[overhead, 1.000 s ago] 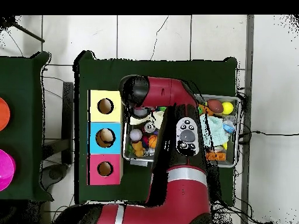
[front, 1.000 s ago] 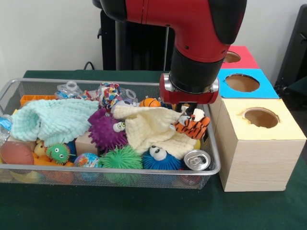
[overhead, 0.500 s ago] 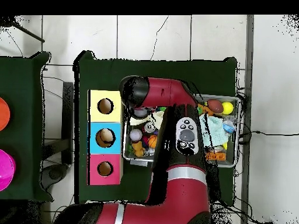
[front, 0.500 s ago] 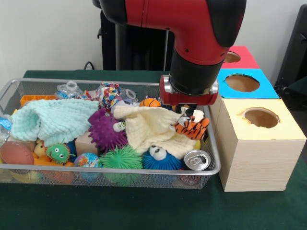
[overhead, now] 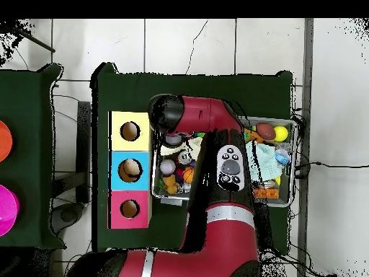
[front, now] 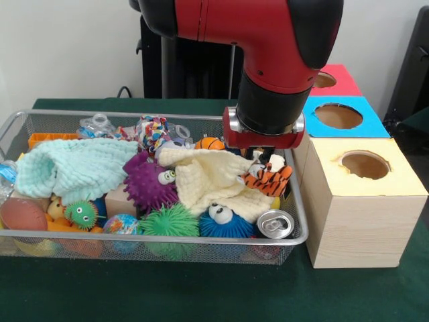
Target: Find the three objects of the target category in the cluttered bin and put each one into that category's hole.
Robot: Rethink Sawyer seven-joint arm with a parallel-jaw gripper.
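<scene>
Tiger plush under your gripper looks soft and light, so pinch its body; I cannot tell how the jaws stand.

The bin is fine silver wire mesh with a smooth metal rim. The arm has a glossy red and black shell above a shiny metal collar. Two cloths, mint and cream, look soft and waffle-textured. The spiky balls, purple and green, look rubbery. The can is bright metal. The boxes are pale matt wood with coloured paper-like tops. The table cover is matt dark green cloth.
</scene>
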